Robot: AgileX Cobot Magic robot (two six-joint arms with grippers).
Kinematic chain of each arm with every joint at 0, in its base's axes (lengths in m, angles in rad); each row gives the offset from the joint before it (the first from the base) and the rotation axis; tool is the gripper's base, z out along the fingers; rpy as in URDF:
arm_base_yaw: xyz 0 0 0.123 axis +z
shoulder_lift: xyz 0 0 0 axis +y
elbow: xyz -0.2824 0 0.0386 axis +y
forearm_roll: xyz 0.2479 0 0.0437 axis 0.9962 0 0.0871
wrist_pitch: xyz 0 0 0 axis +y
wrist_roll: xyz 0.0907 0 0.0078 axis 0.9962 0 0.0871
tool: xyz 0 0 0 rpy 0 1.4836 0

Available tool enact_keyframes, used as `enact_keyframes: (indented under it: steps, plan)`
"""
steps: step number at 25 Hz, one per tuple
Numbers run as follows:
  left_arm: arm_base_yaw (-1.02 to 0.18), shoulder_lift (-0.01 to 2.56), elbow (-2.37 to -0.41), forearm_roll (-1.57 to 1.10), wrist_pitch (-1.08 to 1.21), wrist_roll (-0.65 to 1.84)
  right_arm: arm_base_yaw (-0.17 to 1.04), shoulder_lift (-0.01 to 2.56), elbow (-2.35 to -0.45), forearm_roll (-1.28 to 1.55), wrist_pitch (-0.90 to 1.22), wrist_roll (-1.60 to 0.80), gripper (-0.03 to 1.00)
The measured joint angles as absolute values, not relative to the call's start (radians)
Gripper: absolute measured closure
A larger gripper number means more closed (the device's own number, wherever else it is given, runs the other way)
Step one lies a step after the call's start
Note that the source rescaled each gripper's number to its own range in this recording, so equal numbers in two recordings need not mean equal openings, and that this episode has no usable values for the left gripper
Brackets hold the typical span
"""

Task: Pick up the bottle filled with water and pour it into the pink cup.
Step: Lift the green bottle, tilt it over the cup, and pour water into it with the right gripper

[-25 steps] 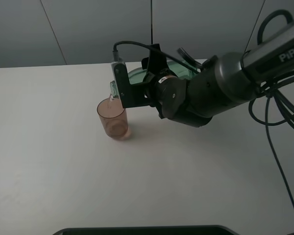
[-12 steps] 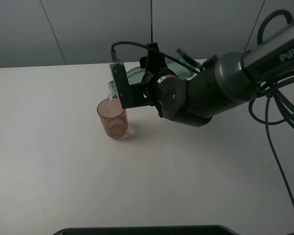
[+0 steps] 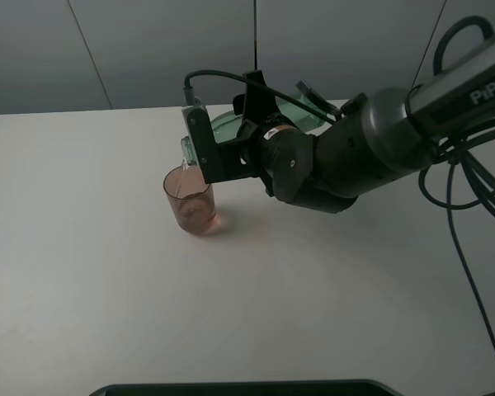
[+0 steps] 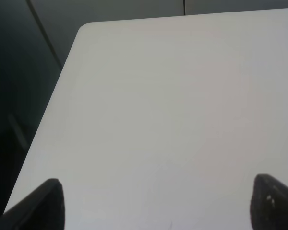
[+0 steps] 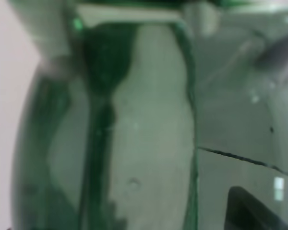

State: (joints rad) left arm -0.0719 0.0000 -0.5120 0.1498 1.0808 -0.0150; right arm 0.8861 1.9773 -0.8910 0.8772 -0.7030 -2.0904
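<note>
Lying near-horizontal: bottle (image 3: 228,124), mouth over pink cup (image 3: 194,206).

Tilted bottle (image 3: 228,124) above pink cup (image 3: 190,200)

Showing white letters "PIPE" on the right arm (image 3: 466,82) — running off at the picture's edge. Reading nothing else anywhere — wrist views included.

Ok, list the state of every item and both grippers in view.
Small brownish-pink see-through plastic cup: upright on the table.
Green-tinted see-through plastic bottle: tipped on its side, mouth over the cup's rim.
Right gripper: shut on the bottle.
Left gripper: open, empty.
</note>
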Motion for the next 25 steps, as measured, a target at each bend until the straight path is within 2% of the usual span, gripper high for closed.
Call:
enact_keyframes:
  steps: [25]
  plan:
    - [-0.072, 0.000, -0.512, 0.150, 1.081, -0.015, 0.886, 1.977, -0.891, 0.852, -0.726, -2.090, 0.97]
